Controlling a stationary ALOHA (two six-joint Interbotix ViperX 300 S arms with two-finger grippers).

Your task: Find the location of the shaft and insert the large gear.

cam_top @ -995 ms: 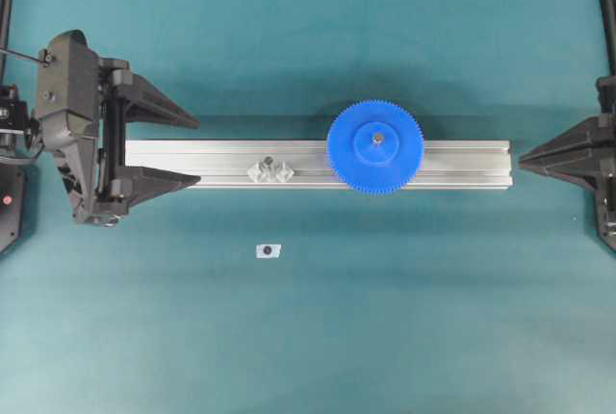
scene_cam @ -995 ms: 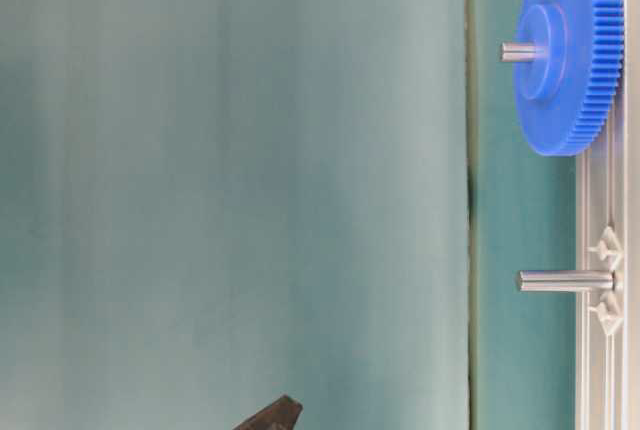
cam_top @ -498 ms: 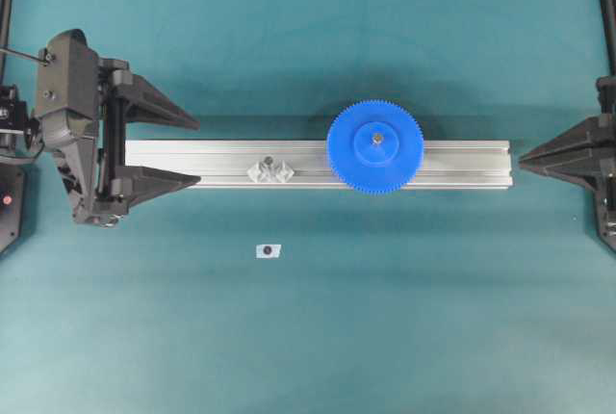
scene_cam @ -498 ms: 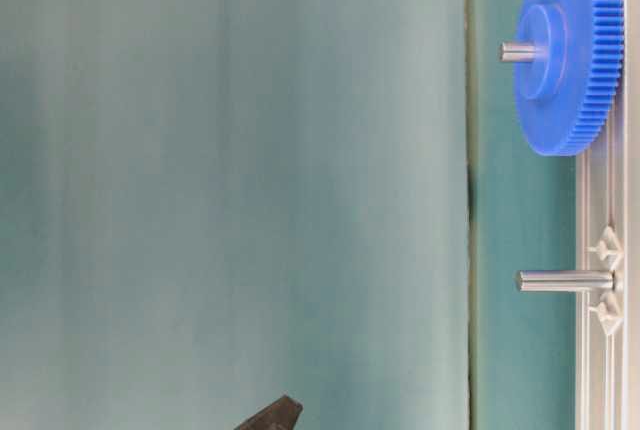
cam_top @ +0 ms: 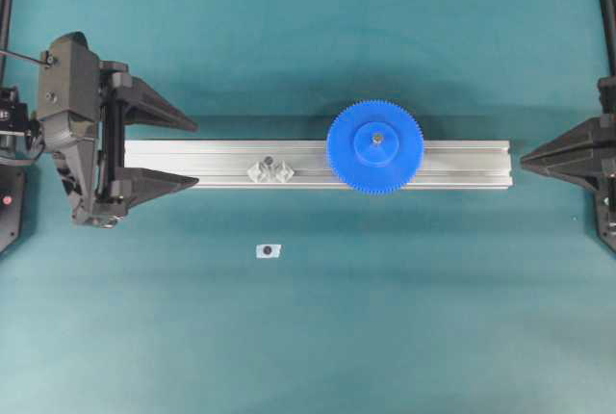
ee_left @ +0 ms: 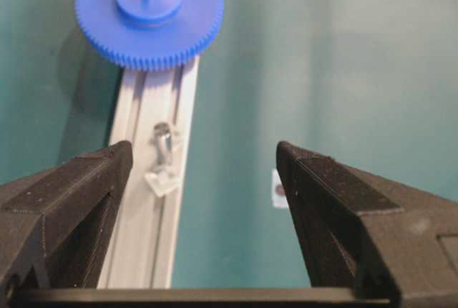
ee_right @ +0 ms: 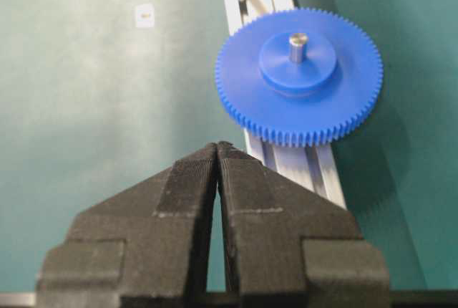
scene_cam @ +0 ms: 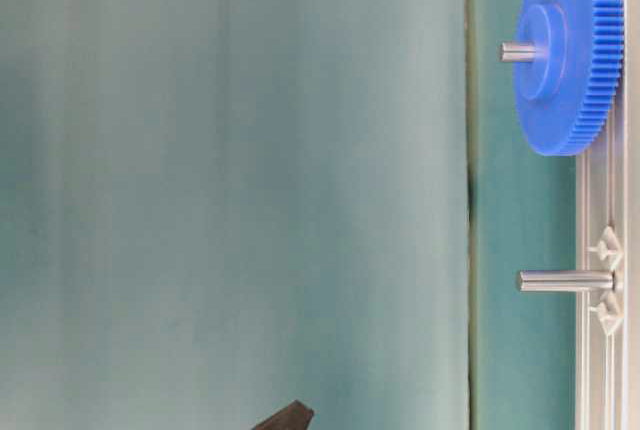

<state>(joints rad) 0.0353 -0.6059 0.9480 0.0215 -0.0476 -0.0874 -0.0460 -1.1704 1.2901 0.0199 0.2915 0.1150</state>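
no brand, label or legible writing is seen in any view; the only marked item is a small white tag (cam_top: 268, 250) with a dark dot, lying on the bench (cam_top: 308, 337) below the rail in the overhead view.

the left gripper (cam_top: 195, 153) is found at the left edge of the overhead view, its jaws spread wide and released, straddling the left end of the aluminium rail (cam_top: 192, 164). nothing is held; whether the fingertips touch the rail cannot be told. in the left wrist view the two black fingers (ee_left: 71, 193) stand well apart with the rail running up between them.

the right gripper (cam_top: 521, 159) is found at the right edge of the overhead view, just off the right end of the rail and apart from it. its jaws are clenched together, tip to tip, with only a thin slit lower down in the right wrist view (ee_right: 217, 149), and nothing is grasped.

the large gear (cam_top: 374, 146) is recorded as a bright blue disc with fine teeth around the rim and a raised round hub. it is seated on the rail, right of centre in the overhead view, with the shaft (cam_top: 377, 139) passing through its centre hole. in the table-level view the grey tip of the shaft protrudes beyond the hub, at the upper right of the frame.

a second bare pin (cam_top: 269, 161) with close-set translucent mounts (cam_top: 270, 172) stands on the rail left of the gear, well apart from it.
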